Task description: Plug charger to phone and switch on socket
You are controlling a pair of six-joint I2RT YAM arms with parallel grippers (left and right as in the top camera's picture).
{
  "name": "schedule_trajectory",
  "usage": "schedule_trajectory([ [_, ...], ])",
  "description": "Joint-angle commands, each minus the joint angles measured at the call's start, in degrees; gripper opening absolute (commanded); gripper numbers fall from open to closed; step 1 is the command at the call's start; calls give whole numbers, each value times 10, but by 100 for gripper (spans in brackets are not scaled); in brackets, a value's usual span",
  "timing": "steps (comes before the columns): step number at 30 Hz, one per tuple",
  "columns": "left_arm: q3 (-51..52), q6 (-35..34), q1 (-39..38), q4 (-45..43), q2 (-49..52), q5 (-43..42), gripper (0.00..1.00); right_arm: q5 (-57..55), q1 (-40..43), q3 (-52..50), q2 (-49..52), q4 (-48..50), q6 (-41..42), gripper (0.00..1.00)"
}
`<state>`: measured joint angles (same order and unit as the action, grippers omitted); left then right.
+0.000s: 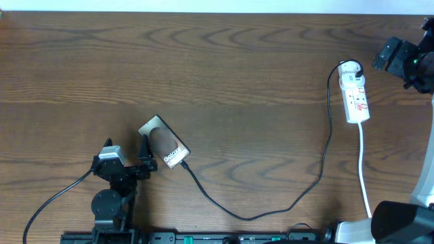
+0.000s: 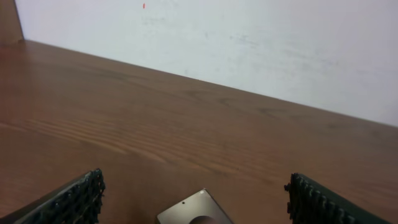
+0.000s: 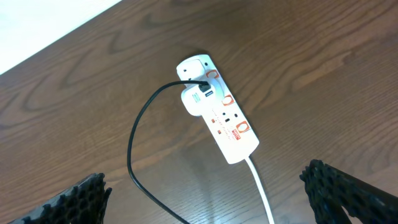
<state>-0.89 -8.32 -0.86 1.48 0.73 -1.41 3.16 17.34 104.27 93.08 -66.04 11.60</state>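
The phone (image 1: 163,142) lies tilted on the table at lower left, and one of its corners shows in the left wrist view (image 2: 196,211). The charger, a thin black cable (image 1: 319,177), runs from the phone's lower-right end in a long loop to a white adapter in the socket (image 1: 357,93). The tip meets the phone's end. My left gripper (image 1: 145,160) is open beside the phone's left edge, with the phone's corner below its fingers (image 2: 194,182). My right gripper (image 1: 384,57) is open and empty, up beside the socket (image 3: 234,134), with the cable (image 3: 138,124) in front of its fingers (image 3: 205,180).
The socket's white cord (image 1: 364,169) runs down to the table's front edge at right and also shows in the right wrist view (image 3: 261,193). The left arm's own black cable (image 1: 57,195) trails to the lower left. A pale wall (image 2: 249,43) stands beyond the table's far edge.
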Motion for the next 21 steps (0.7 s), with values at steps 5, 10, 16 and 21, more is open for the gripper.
schedule_trajectory([
  [5,6,120,-2,23,-6,-46,92,-2,-1,3,-5,0,6,99],
  [10,6,141,-2,23,-6,-59,92,-2,-1,3,-5,0,6,99],
  [16,6,126,-2,21,-6,-54,92,-2,-1,3,-5,0,6,99],
  [21,6,126,-2,21,-6,-54,92,-2,-1,3,-5,0,6,99],
])
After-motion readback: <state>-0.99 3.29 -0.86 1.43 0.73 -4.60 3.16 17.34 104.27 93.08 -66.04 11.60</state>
